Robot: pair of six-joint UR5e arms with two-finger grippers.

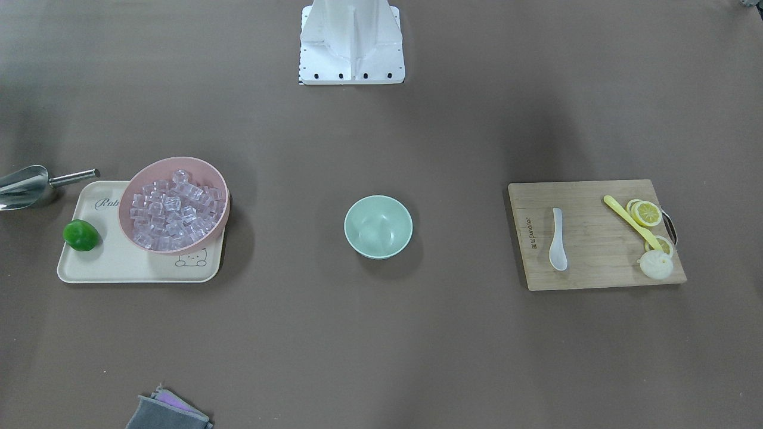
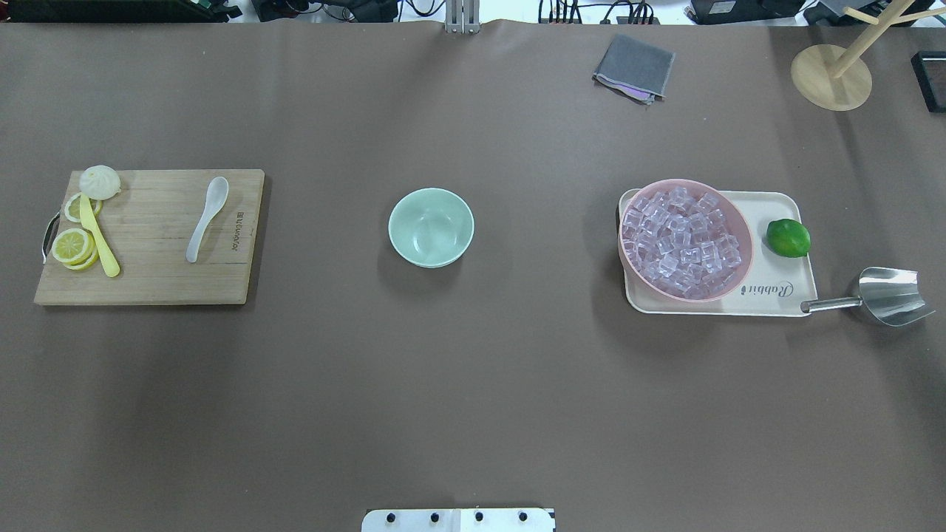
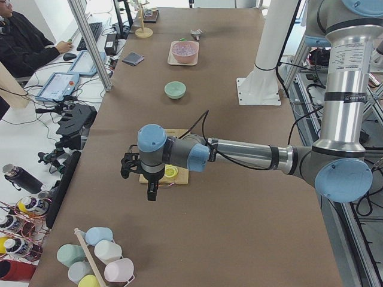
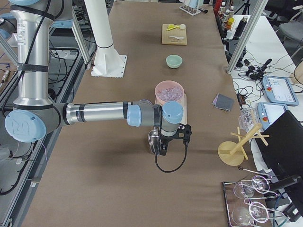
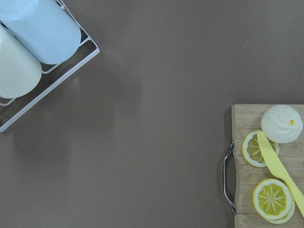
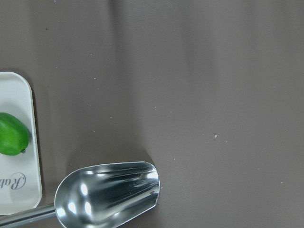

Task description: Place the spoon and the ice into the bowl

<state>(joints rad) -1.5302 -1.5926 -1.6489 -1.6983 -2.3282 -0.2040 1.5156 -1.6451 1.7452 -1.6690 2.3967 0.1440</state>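
Note:
The white spoon (image 1: 558, 239) lies on a wooden cutting board (image 1: 590, 262); it also shows in the overhead view (image 2: 207, 219). The empty mint-green bowl (image 1: 378, 227) stands at the table's middle, also seen from overhead (image 2: 431, 227). Clear ice cubes (image 1: 174, 205) fill a pink bowl (image 2: 732, 222) on a cream tray (image 2: 776, 295). My left gripper (image 3: 150, 190) hangs above the table just past the board's outer end. My right gripper (image 4: 163, 149) hangs over the metal scoop. I cannot tell whether either is open or shut. Neither wrist view shows its fingers.
A yellow knife (image 2: 98, 236), lemon slices (image 2: 72, 246) and a white bun (image 2: 100, 181) share the board. A lime (image 2: 788, 238) sits on the tray, a metal scoop (image 2: 887, 295) beside it. A grey cloth (image 2: 634, 66), a wooden stand (image 2: 831, 77) and a cup rack (image 5: 33, 52) lie farther out.

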